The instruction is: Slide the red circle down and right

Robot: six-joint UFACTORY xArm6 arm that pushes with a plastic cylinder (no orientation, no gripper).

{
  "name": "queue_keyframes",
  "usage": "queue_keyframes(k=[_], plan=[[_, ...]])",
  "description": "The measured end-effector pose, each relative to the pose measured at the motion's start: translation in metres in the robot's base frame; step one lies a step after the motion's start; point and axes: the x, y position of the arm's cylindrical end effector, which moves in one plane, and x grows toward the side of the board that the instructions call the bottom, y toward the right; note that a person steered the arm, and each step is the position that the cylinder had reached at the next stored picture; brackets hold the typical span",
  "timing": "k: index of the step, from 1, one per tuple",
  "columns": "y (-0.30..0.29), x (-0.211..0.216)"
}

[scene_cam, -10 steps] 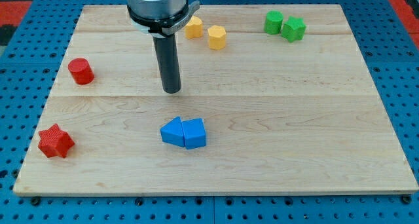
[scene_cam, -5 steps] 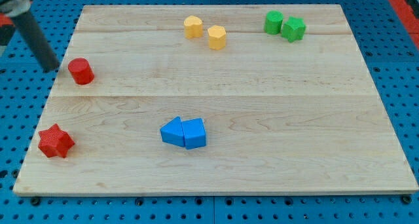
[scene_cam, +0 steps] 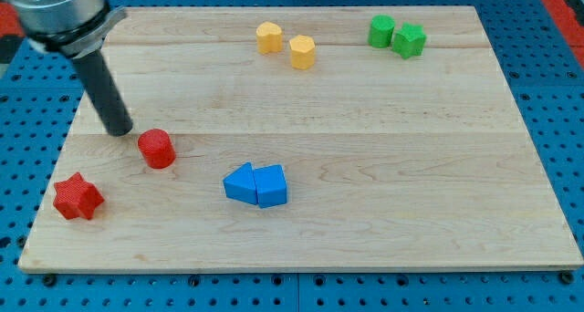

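My tip (scene_cam: 119, 130) sits just up-left of the small red circle block (scene_cam: 157, 149); my end effector is a bare rod holding nothing; the push looks underway, with more wooden tabletop (scene_cam: 383, 166) open down-right.

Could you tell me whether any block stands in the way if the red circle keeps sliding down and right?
Possibly: the two touching blue blocks lie to the lower right of the red circle, with bare board between. My tip sits just up-left of the circle, and nothing stands between them.
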Motion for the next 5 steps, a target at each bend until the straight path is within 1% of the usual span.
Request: queue_keyframes(k=[1,3,4,5], plan=[[0.023,0.022],[0.056,0.041],[0.033,0.039],[0.053,0.011]])
